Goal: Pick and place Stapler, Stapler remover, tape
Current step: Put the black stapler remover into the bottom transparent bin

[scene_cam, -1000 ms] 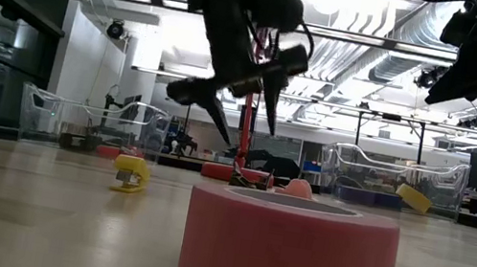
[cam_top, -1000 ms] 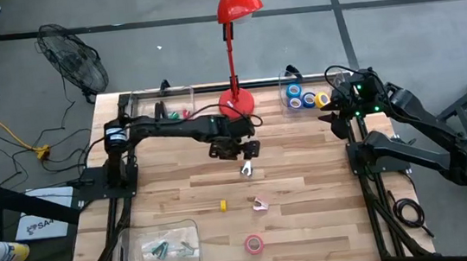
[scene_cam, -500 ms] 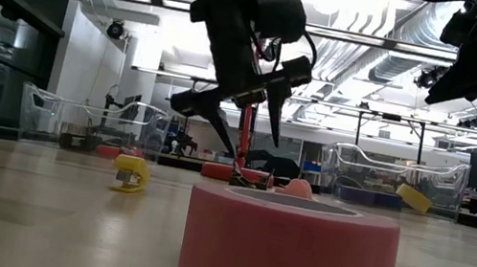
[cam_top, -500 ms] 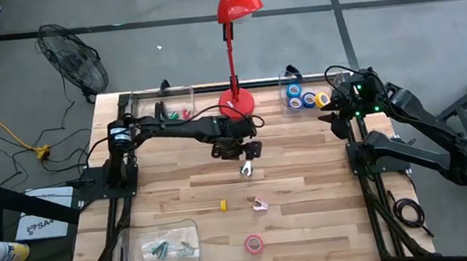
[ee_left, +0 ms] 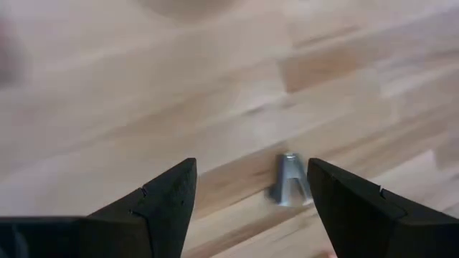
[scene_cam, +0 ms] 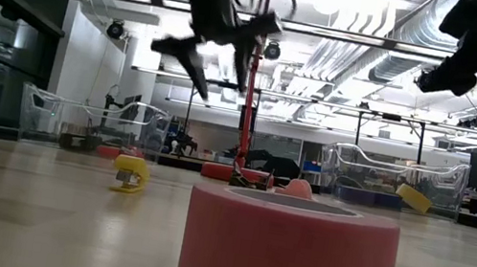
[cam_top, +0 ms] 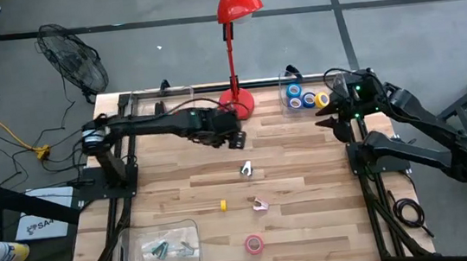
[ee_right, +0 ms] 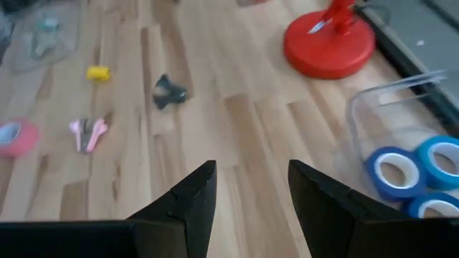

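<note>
A: The left gripper (cam_top: pixel 232 137) stands open and empty, its two dark fingers (ee_left: pixel 168 197) spread apart above bare wood. A second ago it hung low, right over the small grey metal staple remover (cam_top: pixel 245 169); now it has lifted and pulled back toward the round red base of the desk lamp (cam_top: pixel 237 102).

B: And the remover itself?

A: It lies where it lay, flat on the pale wooden plank table (cam_top: pixel 312 218), near the middle. In the left wrist view it shows between the fingers, farther off on the boards (ee_left: pixel 289 180).

B: What does the low view give?

A: The arm is higher there than before, with the jaws spread well above the tabletop (scene_cam: pixel 201 55).

B: The right gripper?

A: The right gripper (cam_top: pixel 326 121) has shifted only slightly. It hovers at the table's right edge beside the clear plastic bin (cam_top: pixel 286 99), jaws partly open with nothing between them.

B: Where is the tape?

A: Blue rolls (cam_top: pixel 297 98) and a yellow one (cam_top: pixel 323 98) sit in that bin. A pink ring-shaped roll of tape (cam_top: pixel 253 244) lies alone near the front edge, unmoved. A small pink staple remover (cam_top: pixel 260 203) and a small yellow piece (cam_top: pixel 222 205) lie between it and the grey one.

B: The stapler?

A: I cannot make it out.
</note>
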`<act>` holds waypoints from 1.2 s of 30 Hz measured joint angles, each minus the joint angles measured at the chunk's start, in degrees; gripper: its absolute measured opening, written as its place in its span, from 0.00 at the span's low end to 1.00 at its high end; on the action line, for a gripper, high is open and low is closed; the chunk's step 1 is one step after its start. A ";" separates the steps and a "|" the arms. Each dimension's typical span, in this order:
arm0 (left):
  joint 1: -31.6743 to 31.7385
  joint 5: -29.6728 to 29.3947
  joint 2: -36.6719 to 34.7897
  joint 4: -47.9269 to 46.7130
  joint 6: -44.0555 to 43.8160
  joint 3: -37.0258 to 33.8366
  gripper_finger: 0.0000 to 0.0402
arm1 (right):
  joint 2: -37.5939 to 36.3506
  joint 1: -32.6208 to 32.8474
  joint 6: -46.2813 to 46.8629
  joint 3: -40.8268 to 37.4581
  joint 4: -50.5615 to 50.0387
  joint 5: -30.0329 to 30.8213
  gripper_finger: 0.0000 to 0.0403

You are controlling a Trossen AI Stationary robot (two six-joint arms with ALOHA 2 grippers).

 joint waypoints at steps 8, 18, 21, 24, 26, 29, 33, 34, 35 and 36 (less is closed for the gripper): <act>0.10 -10.14 -11.02 -17.65 1.21 -0.04 0.65 | 11.24 14.80 1.80 3.39 5.18 4.56 0.41; 0.05 -14.46 -25.42 -27.16 3.46 -2.38 0.65 | 29.84 28.28 -15.35 6.29 18.80 8.36 0.41; 0.05 -14.27 -29.05 -26.93 4.02 -5.06 0.65 | 35.44 30.42 -19.17 7.50 22.08 10.74 0.41; 0.05 -13.97 -32.30 -26.94 4.05 -8.22 0.65 | 41.21 32.20 -22.53 9.82 22.72 13.37 0.41; 0.05 -13.87 -34.53 -26.79 4.02 -10.36 0.65 | 45.24 33.31 -24.27 12.35 22.68 15.40 0.41; 0.05 -12.62 -37.66 -25.66 3.84 -13.41 0.65 | 51.32 34.45 -26.98 17.05 20.99 16.35 0.41; 0.05 -10.77 -41.01 -22.97 3.84 -17.27 0.65 | 58.90 35.67 -31.70 24.05 16.55 17.80 0.42; 0.05 -10.18 -41.76 -22.52 3.88 -18.10 0.65 | 60.57 35.87 -32.96 25.75 15.64 17.87 0.43; 0.05 -9.74 -42.44 -21.97 3.92 -18.80 0.65 | 62.09 36.07 -34.24 27.36 14.49 17.83 0.44; 0.05 -9.63 -42.97 -21.53 3.91 -19.38 0.65 | 63.72 36.31 -35.63 28.91 13.34 17.84 0.46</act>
